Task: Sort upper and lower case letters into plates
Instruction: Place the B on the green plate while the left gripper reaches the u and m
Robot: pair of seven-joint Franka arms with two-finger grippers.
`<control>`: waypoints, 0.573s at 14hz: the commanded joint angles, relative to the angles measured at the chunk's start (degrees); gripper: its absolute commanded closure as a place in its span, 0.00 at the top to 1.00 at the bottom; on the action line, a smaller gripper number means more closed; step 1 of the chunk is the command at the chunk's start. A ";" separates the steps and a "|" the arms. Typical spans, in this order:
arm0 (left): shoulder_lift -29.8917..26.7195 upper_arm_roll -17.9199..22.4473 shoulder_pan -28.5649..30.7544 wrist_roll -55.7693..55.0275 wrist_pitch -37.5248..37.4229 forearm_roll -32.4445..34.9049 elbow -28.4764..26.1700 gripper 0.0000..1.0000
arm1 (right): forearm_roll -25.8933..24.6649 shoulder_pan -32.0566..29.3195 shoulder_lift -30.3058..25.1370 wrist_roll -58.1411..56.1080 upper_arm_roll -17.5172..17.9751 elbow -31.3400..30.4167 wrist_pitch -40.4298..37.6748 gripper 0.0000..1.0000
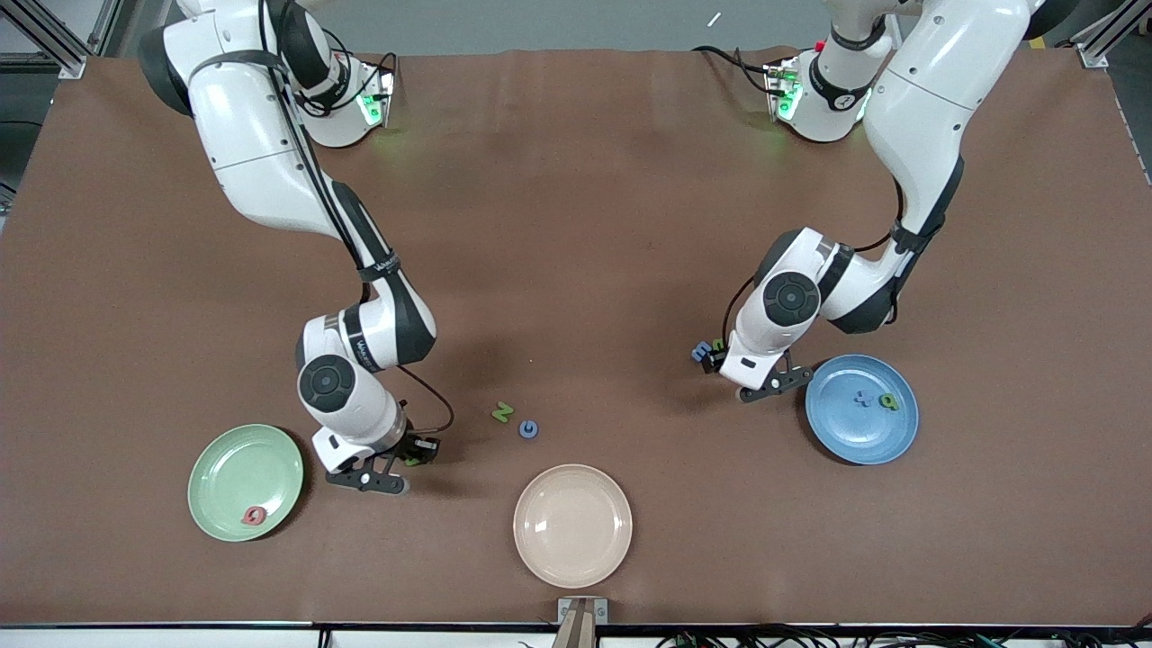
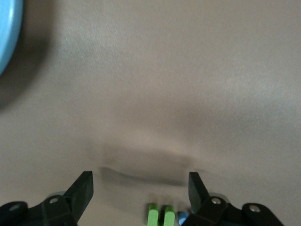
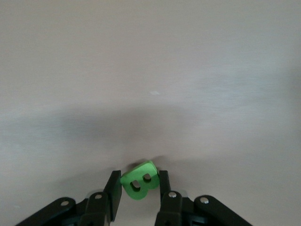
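The mint green plate (image 1: 225, 468) holds a red letter (image 1: 255, 515). The blue plate (image 1: 846, 432) holds a small blue letter (image 1: 864, 398) and a green one (image 1: 889, 401); its rim also shows in the left wrist view (image 2: 7, 28). My right gripper (image 1: 416, 450) is shut on a green letter B (image 3: 139, 181), tilted between the fingers, low over the table beside the green plate. My left gripper (image 1: 713, 356) is open and low over a green letter (image 2: 161, 214) and a blue letter (image 2: 182, 217), next to the blue plate.
A cream-beige plate (image 1: 572, 525) lies near the front edge in the middle. A green letter N (image 1: 502, 412) and a blue letter G (image 1: 528, 429) lie loose on the brown table, between the right gripper and the cream plate.
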 commanded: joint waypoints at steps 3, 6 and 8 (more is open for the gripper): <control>-0.05 -0.29 -2.36 -7.65 -0.09 1.55 3.35 0.90 | 0.20 -7.99 -4.64 -18.59 -0.44 3.95 -9.98 0.01; 0.30 -0.38 -3.69 -10.92 -0.09 1.55 4.33 0.91 | 0.29 -15.46 -4.74 -37.92 -0.26 3.95 -9.80 0.02; 1.26 -0.20 -4.92 -10.92 0.00 1.55 3.89 0.91 | 0.82 -19.16 -4.22 -45.78 -0.18 3.86 -9.19 0.10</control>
